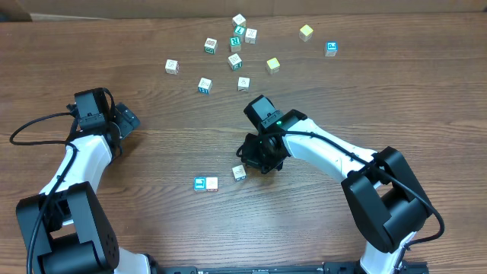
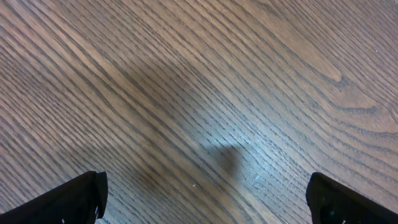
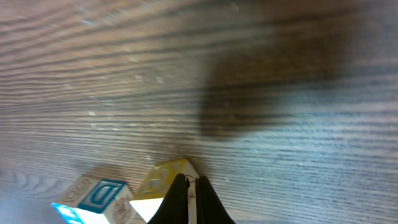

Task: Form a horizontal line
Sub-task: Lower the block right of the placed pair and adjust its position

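Observation:
The horizontal line is a short row near the table's front: a blue-faced cube (image 1: 200, 183) touching a whitish cube (image 1: 212, 183). A pale cream-yellow cube (image 1: 239, 173) lies tilted a little to their right, apart from them. My right gripper (image 1: 253, 160) is low beside this cube with its fingers shut. In the right wrist view the shut fingertips (image 3: 188, 185) press against the yellow cube (image 3: 163, 177), with a blue-lettered cube (image 3: 96, 194) to its left. My left gripper (image 1: 128, 120) is open and empty over bare wood (image 2: 205, 200).
Several loose letter cubes lie scattered at the back of the table, around a green-faced one (image 1: 235, 44), with a yellow one (image 1: 306, 32) and a blue one (image 1: 331, 49) at the far right. The left arm's cable (image 1: 30, 129) loops at the left edge.

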Motion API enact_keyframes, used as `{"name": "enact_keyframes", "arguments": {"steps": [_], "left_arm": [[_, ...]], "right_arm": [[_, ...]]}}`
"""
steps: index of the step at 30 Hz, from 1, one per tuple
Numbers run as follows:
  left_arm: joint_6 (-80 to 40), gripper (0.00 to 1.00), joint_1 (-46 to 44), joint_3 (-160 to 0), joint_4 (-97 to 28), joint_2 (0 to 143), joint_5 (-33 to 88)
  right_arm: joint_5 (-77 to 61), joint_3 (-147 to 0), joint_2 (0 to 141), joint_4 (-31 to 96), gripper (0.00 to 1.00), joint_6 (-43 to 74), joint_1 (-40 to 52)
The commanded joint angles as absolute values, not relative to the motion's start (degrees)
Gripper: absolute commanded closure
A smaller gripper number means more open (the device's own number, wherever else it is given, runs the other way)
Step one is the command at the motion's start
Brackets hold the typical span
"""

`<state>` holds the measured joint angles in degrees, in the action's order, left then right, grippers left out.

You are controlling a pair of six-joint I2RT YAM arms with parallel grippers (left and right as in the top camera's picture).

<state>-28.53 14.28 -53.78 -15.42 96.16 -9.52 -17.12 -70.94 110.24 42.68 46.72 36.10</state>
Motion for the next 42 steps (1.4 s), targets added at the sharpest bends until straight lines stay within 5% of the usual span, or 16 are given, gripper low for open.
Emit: {"name": "enact_keyframes", "arguments": {"steps": [1,42], "left_arm": [[-28.32,0.0,14.22,-54.52,-15.38,95.88,-10.28],[-28.34,0.0,14.22,-54.52,-15.38,95.88,-10.28]], "right_arm": [[-17.41,-70.43,110.52,41.69,0.96,48.71,36.4],[-24.12,-70.43,110.61,43.05,0.96,51.24,38.94]]}}
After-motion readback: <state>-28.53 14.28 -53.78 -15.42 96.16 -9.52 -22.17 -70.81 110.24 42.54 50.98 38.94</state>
